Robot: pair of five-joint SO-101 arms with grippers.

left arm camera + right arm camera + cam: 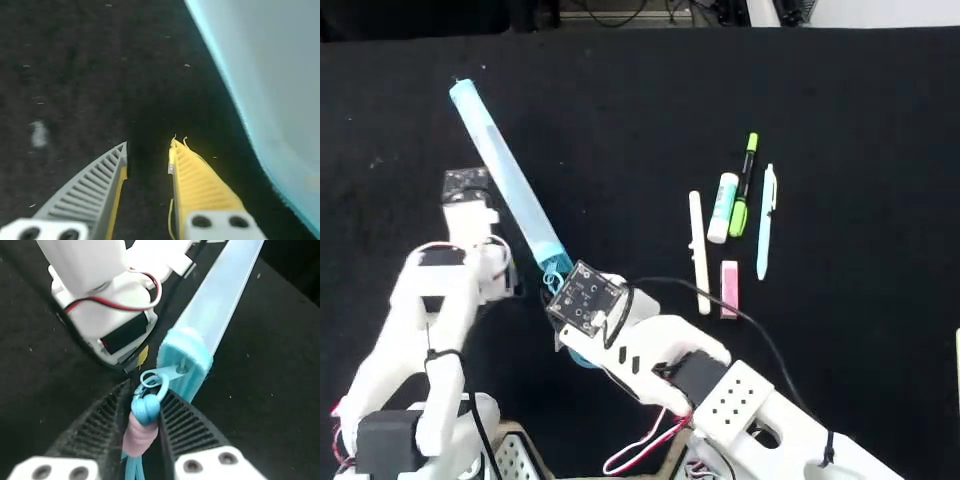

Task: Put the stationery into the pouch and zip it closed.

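A long light blue pouch (505, 175) lies slanted on the black table, its zipper end (182, 357) toward the arms. My right gripper (145, 392) is shut on the zipper pull (145, 412), a blue cord with a pink bead, right at that end (558, 272). My left gripper (147, 150) hovers low over bare cloth beside the pouch (280, 85), open a little with nothing between its fingers. On the right of the table lie a white stick (698, 250), a glue stick (722, 207), a green highlighter (745, 185), a light blue pen (766, 220) and a pink eraser (729, 288).
The left arm (445, 275) stands close to the left of the pouch's zipper end; its body (105, 305) is just beyond my right gripper. The right arm (720, 395) crosses the lower middle. A black cable (760, 335) runs near the eraser.
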